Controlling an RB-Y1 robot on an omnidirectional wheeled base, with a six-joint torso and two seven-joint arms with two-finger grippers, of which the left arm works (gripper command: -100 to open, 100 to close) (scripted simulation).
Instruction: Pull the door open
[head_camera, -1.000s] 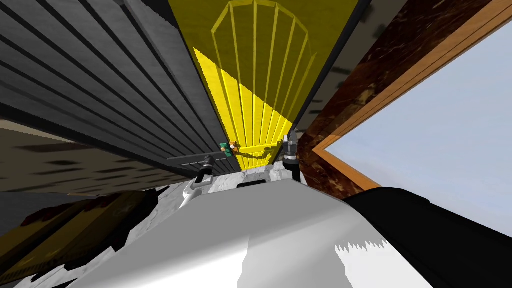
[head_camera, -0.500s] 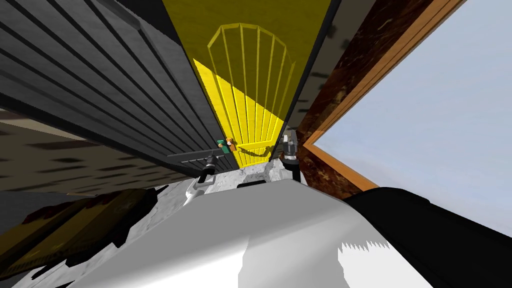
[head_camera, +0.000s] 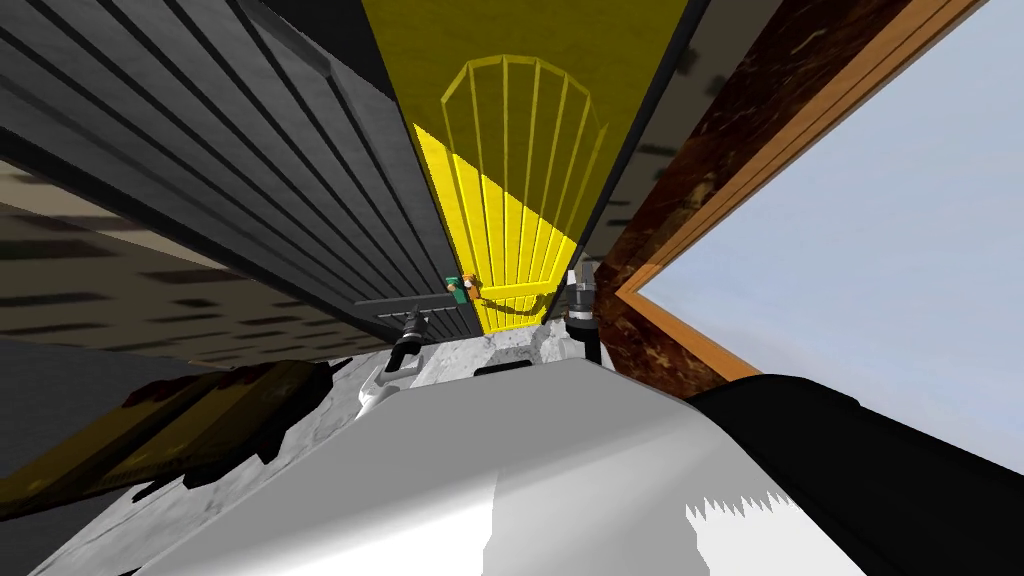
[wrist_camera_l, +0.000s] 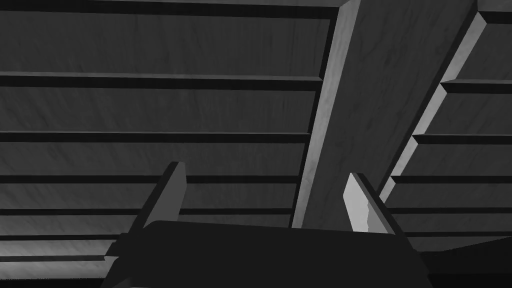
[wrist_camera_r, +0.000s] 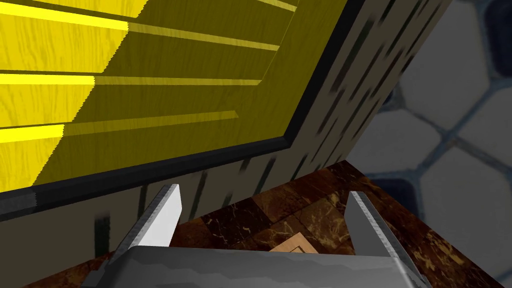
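Note:
A dark grey slatted door (head_camera: 250, 150) stands shut at my left, its face toward me. At its right edge sit two small handles, one green and one orange. Beside the grey door is a yellow door (head_camera: 515, 230) with an arched ribbed panel in a dark frame. My left gripper (head_camera: 411, 324) hangs low beside the grey door, below and left of the handles. In the left wrist view this gripper (wrist_camera_l: 265, 172) is open, facing the slats (wrist_camera_l: 150, 110) with nothing between its fingers. My right gripper (head_camera: 580, 290) sits by the yellow door's right frame. The right gripper (wrist_camera_r: 263, 191) is open and holds nothing.
A brown marbled surface with a wooden border (head_camera: 720, 190) rises at my right, with a pale blue plane (head_camera: 880, 260) beyond it. A dark yellow-brown object (head_camera: 200, 425) lies low at my left. Pale marbled floor (head_camera: 500, 345) shows between my arms.
The whole head picture has swung slightly, so I have moved. My left gripper's fingers have opened, and that arm stays low beside the grey door.

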